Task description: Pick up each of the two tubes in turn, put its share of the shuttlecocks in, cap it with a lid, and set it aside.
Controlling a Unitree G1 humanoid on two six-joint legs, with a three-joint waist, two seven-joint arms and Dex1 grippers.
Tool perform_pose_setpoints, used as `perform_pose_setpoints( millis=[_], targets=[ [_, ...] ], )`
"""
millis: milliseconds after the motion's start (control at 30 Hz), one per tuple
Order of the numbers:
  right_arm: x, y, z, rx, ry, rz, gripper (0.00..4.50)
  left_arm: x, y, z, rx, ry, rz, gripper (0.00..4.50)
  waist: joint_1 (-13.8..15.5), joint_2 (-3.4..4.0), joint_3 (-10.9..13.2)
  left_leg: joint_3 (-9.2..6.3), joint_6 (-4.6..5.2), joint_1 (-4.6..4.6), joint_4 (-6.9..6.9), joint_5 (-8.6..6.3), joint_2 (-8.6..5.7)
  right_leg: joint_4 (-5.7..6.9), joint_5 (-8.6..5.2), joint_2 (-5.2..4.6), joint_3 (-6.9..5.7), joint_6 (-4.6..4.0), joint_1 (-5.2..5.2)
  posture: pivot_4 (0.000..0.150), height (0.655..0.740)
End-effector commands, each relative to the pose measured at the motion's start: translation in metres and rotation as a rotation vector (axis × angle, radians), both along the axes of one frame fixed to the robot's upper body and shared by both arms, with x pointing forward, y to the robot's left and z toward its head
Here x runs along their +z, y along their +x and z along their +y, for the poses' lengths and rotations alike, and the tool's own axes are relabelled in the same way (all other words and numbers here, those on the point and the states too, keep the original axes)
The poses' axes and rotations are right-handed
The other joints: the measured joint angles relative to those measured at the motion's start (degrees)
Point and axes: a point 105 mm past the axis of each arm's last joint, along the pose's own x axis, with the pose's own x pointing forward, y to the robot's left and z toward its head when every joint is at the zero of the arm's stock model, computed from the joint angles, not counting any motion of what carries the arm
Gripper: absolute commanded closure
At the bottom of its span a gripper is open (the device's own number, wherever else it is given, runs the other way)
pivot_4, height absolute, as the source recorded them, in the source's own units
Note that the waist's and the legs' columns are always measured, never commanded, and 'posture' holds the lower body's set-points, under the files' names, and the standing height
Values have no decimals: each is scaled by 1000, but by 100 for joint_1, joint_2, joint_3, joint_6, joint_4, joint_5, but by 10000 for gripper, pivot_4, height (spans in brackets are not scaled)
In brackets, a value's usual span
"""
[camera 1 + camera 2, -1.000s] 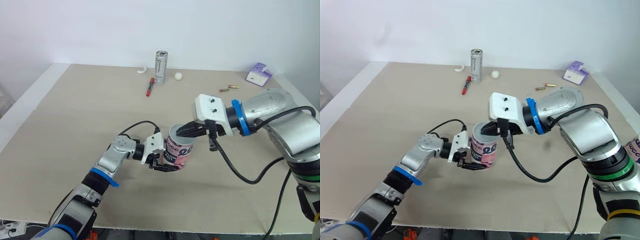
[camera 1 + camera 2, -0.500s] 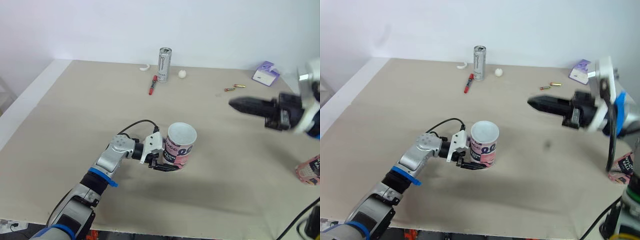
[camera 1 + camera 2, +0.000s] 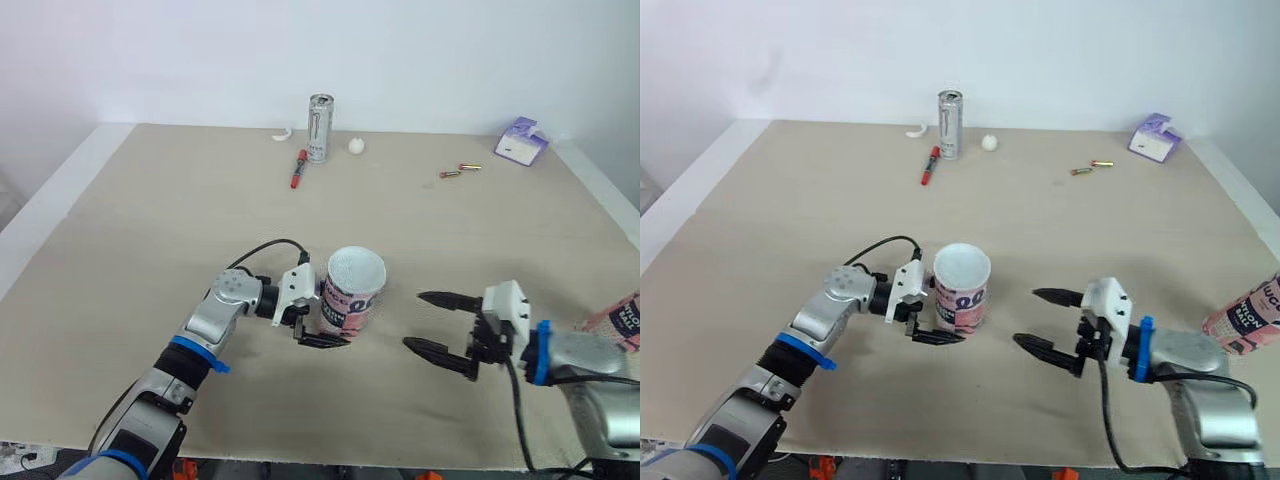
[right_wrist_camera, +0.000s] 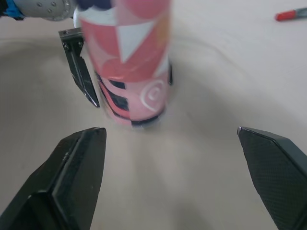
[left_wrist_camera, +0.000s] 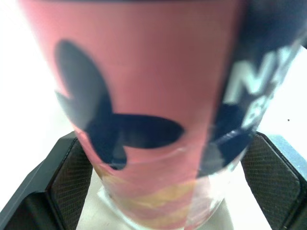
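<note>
Head views: we see left gripper [image 3: 325,322] clamped low on the upright capped tube [image 3: 352,293] mid table [image 3: 150,210], right gripper [image 3: 414,320] wide open, empty, nearby; left wrist: pads [image 5: 72,179] pinch glossy, probably light, crushable wall; right wrist: we'd grip low, gently.

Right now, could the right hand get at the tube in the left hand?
Probably yes: the right hand is open and pointed at the tube, only table between them; the left hand holds it from the other side.
</note>
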Motion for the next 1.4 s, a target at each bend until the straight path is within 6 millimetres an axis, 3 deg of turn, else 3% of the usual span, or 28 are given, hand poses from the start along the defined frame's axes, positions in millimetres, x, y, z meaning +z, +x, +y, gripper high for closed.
perform_pose_setpoints(
  millis=[33,500,933,1400],
  targets=[
    [4,5,14,34,17,-40,362,16,3,6,-3,-52,-48,0,1,-1,0,0,-2,-1,-1,-1,-1,0,4,0,2,18,0,1500,7400],
    [-5,10,47,100,64,-28,362,28,-3,40,28,-90,-49,0,64,-3,1,-10,-19,-7,-2,-13,-1,2,-2,1,-5,5,0,1500,7400],
    [-12,20,68,118,73,-39,362,31,-14,54,25,-88,-21,0,65,-2,1,-8,-19,-5,3,-13,2,8,0,4,-5,6,1,1500,7400],
    [-12,36,93,157,88,-65,362,30,-18,55,26,-90,-5,0,64,-2,1,-7,-19,-3,10,-13,3,14,9,5,-4,-5,2,1500,7400]
  ],
)
